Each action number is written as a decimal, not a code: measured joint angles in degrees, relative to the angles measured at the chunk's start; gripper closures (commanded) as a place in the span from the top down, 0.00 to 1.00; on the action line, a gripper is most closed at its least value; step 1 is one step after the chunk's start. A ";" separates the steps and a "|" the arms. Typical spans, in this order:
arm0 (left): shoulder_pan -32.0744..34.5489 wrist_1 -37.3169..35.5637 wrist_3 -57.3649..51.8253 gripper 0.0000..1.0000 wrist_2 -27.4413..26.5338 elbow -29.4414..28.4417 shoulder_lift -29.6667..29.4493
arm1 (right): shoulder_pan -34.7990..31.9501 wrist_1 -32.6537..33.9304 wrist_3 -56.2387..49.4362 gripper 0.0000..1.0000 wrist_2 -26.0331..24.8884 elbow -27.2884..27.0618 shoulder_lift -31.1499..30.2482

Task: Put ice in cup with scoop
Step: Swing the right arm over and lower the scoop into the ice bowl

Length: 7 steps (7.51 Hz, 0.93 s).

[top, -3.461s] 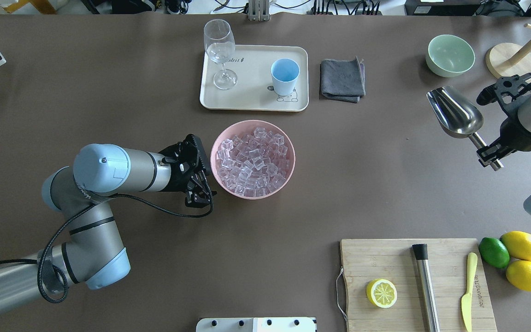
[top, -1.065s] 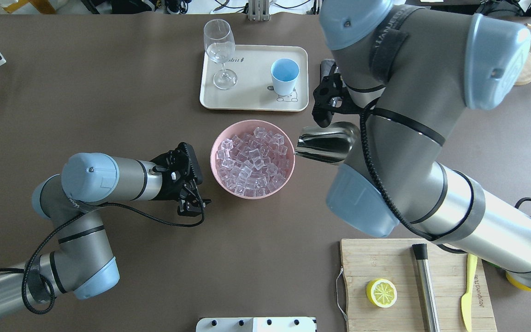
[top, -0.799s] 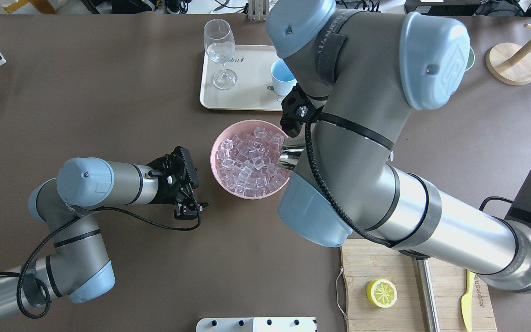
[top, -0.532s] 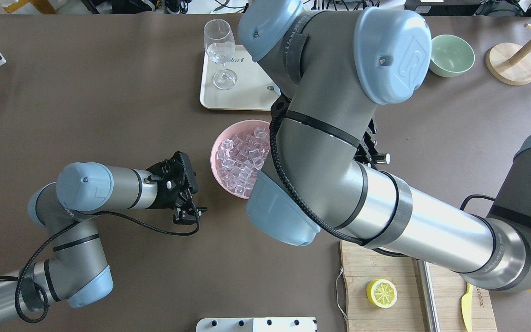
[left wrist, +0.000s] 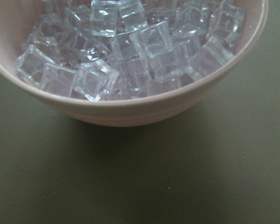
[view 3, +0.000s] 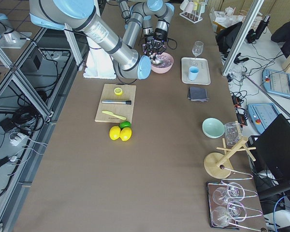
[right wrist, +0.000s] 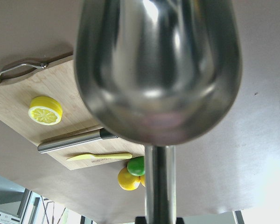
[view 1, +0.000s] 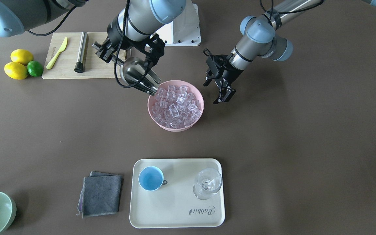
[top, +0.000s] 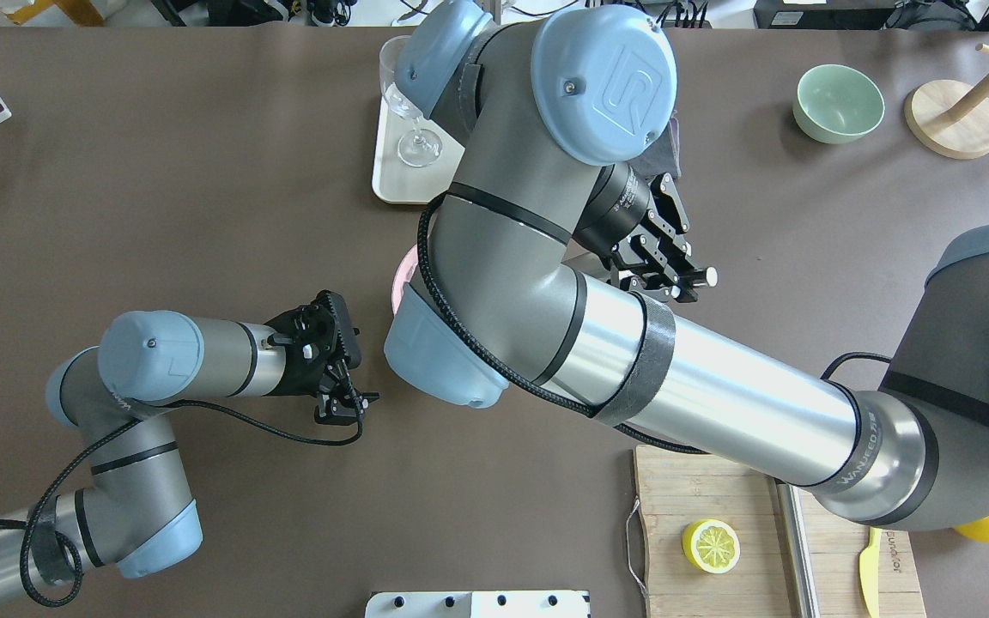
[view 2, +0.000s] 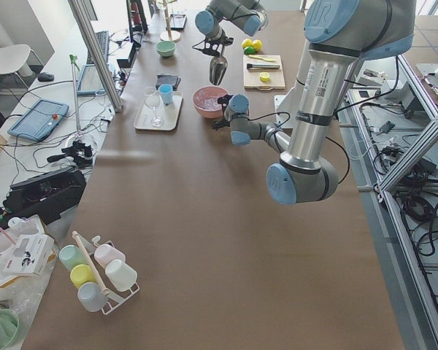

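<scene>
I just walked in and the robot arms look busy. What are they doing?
The right gripper holds the scoop by its handle, its open end held above the edge of the pink bowl. The left gripper hangs open and empty beside the bowl. The blue cup on the tray has no ice yet.

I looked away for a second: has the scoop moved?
Yes. The scoop has swung leftward in the overhead view, away from the green bowl, and its tip is now at the pink bowl's rim.
</scene>
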<state>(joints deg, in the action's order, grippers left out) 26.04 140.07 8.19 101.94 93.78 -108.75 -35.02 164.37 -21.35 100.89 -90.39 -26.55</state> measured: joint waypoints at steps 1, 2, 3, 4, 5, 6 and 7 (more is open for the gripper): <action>0.06 1.41 0.00 0.98 -0.03 -0.05 1.07 | 0.53 0.05 0.00 0.00 -1.33 1.68 0.38; 0.04 3.08 -0.01 0.98 -0.03 -0.20 2.24 | 1.42 0.10 0.00 0.00 -2.57 3.03 1.00; 0.06 3.99 -0.02 0.98 -0.05 -0.28 2.83 | 2.43 0.14 -0.01 0.00 -3.48 3.73 1.51; 0.15 4.33 -0.07 0.98 -0.07 -0.27 3.03 | 3.47 0.19 0.00 0.00 -4.25 4.01 2.07; 0.24 4.45 -0.12 0.98 -0.08 -0.24 3.11 | 4.51 0.30 -0.01 0.00 -5.12 4.11 2.46; 0.24 4.48 -0.09 0.98 -0.12 -0.24 3.07 | 5.69 1.06 -0.01 0.00 -6.60 4.13 2.64; 0.24 4.47 -0.06 0.98 -0.15 -0.25 3.02 | 6.99 2.18 -0.01 0.00 -8.48 4.12 2.75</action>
<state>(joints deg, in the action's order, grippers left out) 26.28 144.54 8.14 101.80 93.53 -105.73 -28.02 166.56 -21.36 92.41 -86.26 -23.80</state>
